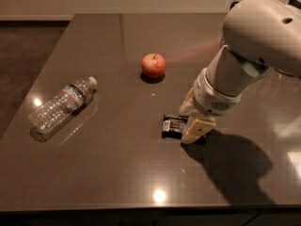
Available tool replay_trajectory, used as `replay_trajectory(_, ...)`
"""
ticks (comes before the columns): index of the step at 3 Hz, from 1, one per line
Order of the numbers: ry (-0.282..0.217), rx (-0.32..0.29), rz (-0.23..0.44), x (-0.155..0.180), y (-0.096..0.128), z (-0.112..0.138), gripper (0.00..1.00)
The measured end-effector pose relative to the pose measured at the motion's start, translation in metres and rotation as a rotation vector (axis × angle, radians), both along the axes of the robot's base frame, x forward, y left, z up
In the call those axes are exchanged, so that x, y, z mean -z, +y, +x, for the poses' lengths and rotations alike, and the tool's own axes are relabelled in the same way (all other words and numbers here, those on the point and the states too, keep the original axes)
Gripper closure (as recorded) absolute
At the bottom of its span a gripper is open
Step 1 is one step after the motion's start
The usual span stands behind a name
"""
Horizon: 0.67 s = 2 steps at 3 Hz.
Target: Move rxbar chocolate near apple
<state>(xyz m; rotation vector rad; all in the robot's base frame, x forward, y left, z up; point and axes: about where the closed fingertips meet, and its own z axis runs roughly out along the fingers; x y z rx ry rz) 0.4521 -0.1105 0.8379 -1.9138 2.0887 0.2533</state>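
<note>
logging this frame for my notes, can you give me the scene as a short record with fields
surface: dark glossy table
rxbar chocolate: lying flat, right of centre, its right end hidden behind the gripper
apple: upright, farther back on the table, clear gap between it and the bar
water bottle: clear plastic, on its side at the left, cap pointing toward the apple
gripper: lowered to the table at the bar's right end
task state: bar not yet beside the apple
</note>
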Motion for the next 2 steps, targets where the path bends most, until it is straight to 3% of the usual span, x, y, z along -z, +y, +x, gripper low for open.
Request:
replay_trajectory(1, 0.011, 0.002, -0.008, 0.0, 0.003, 0.004, 0.62)
replay_trajectory(2, -0.001, 0.046, -0.015, -0.01, -0.005, 0.019, 0.87)
